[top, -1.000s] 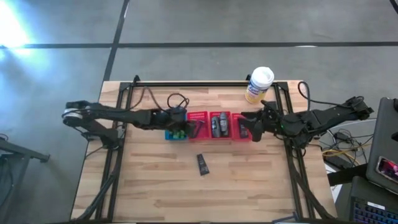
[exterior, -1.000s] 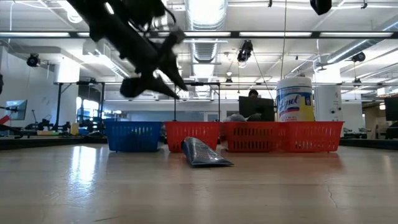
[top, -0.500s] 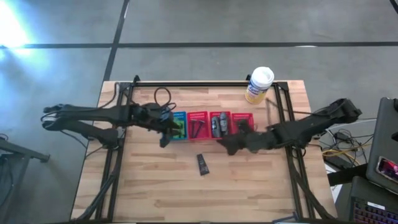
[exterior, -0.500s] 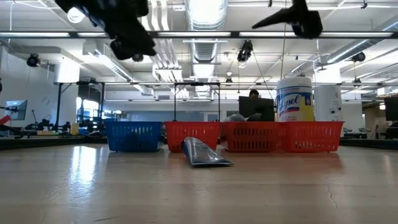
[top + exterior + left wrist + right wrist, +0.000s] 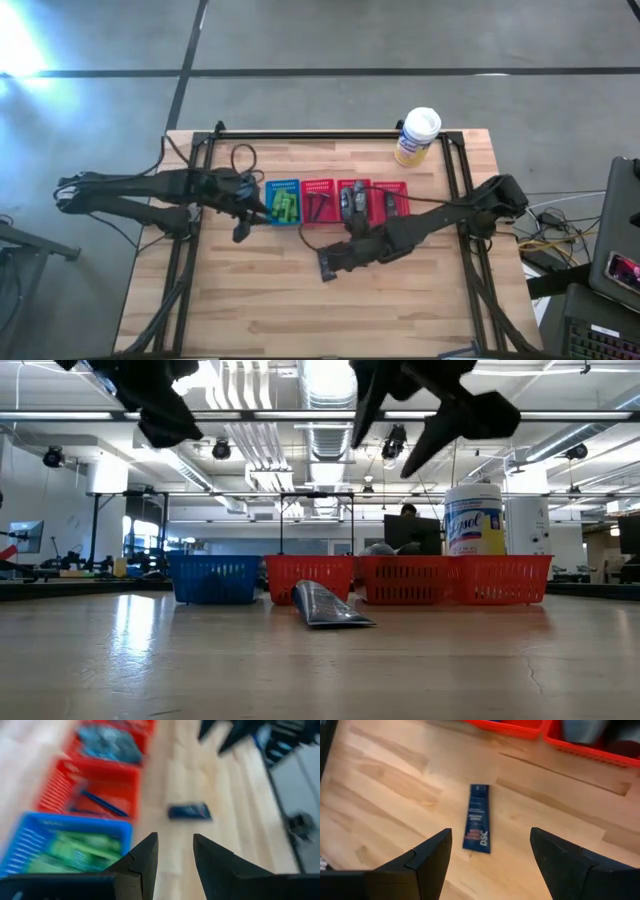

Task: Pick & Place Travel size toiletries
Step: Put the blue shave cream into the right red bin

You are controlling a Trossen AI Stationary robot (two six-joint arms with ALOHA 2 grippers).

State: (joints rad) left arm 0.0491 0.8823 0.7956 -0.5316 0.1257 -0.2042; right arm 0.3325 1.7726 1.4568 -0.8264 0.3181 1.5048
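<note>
One dark tube [image 5: 326, 263] lies flat on the wood in front of the baskets; it also shows in the low view [image 5: 325, 605] and in the right wrist view [image 5: 477, 818]. My right gripper [image 5: 333, 260] hovers above it, open wide, with a finger on either side of the tube [image 5: 491, 834], touching nothing. Green tubes [image 5: 285, 206] fill the blue basket [image 5: 272, 190]. A slim black stick [image 5: 318, 203] and dark bottles [image 5: 351, 200] sit in the red baskets. My left gripper [image 5: 243, 222] is open and empty, left of the blue basket [image 5: 175, 840].
Three red baskets [image 5: 404, 188] stand in a row to the right of the blue one. A white-lidded yellow canister [image 5: 417, 135] stands at the far edge. Bare wood stretches along the near half of the table [image 5: 300, 320].
My right gripper has swung from the rightmost red basket toward the near left, ending over the lone tube. My left gripper has drawn back from the blue basket toward the table's left and near side. The tube has stayed put.
</note>
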